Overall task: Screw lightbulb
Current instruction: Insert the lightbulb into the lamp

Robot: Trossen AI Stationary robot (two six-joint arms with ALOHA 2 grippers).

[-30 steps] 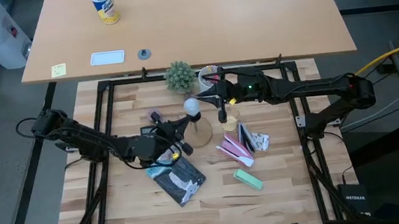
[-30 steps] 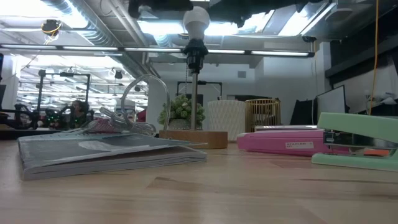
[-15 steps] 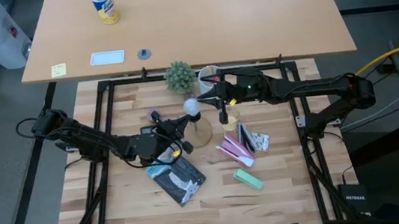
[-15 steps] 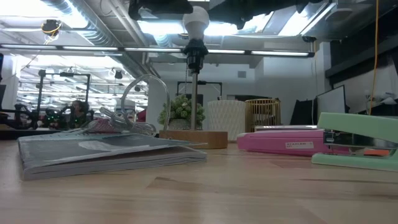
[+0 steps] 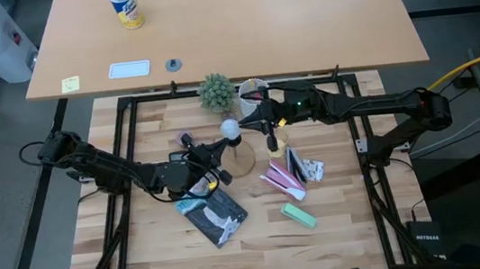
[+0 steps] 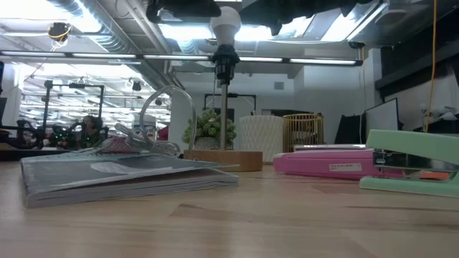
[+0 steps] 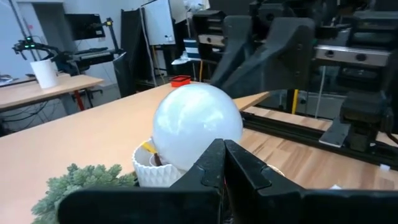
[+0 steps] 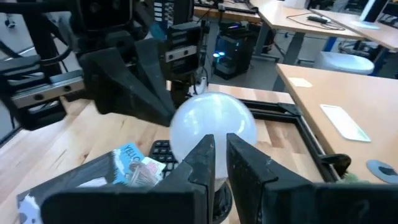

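Lightbulb (image 6: 227, 23): seated upright in the black socket atop the wooden cone stand (image 5: 241, 159), mid-table.
Left gripper (image 5: 221, 150): just beside the stand, fingers closed together, holding nothing.
Right gripper (image 5: 255, 119): just beside the bulb on the opposite side, fingers nearly shut, empty.
Surface: butcher-block table (image 5: 154, 253) carrying a booklet (image 5: 212, 215), green stapler (image 5: 299, 215), pink case (image 5: 278, 181), small plant (image 5: 215, 92).
Room: pale desk (image 5: 227, 18) behind, spray bottle (image 5: 124, 5) on it.

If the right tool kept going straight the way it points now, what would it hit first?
Most likely the small whitish translucent lightbulb, which sits directly ahead of the shut right tool on the wooden cone stand. Depth is unclear; the left tool lies beyond.
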